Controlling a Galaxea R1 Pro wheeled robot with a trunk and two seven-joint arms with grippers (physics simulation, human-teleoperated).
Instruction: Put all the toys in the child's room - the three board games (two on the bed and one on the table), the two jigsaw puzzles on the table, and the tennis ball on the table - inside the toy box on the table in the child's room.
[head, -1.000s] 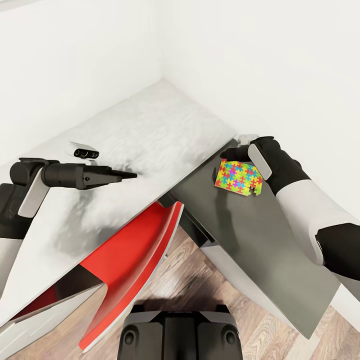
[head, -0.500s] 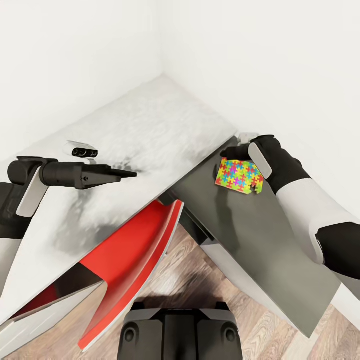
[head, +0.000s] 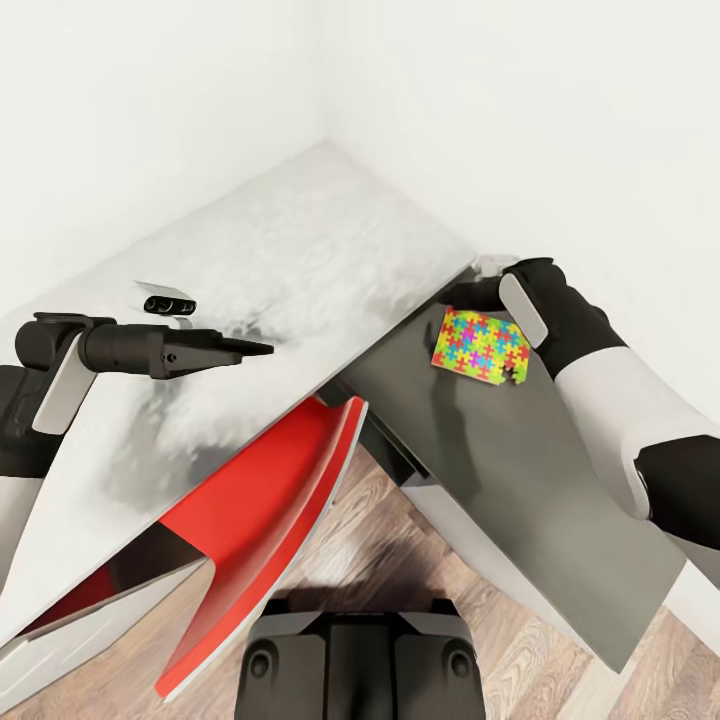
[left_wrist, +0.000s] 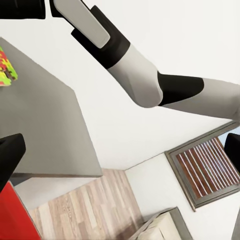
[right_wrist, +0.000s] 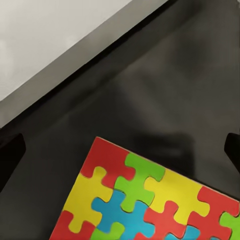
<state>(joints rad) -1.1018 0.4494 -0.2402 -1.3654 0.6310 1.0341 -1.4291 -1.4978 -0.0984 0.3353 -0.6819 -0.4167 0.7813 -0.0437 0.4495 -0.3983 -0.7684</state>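
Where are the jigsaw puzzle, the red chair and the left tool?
jigsaw puzzle (head: 479, 346), head view, centre of its coloured face.
red chair (head: 265, 500), head view, middle of the red surface.
left tool (head: 258, 349), head view, at its fingertips.

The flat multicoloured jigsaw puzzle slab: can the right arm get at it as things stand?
Probably yes. The right gripper hovers right beside the jigsaw puzzle slab on the dark grey cabinet top, with nothing between them.

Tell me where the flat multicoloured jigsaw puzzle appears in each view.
Head view: flat multicoloured jigsaw puzzle right of centre, below the right arm's wrist.
Left wrist view: a sliver at the left edge.
Right wrist view: lower half.
Shared landmark: the dark grey cabinet top under it.
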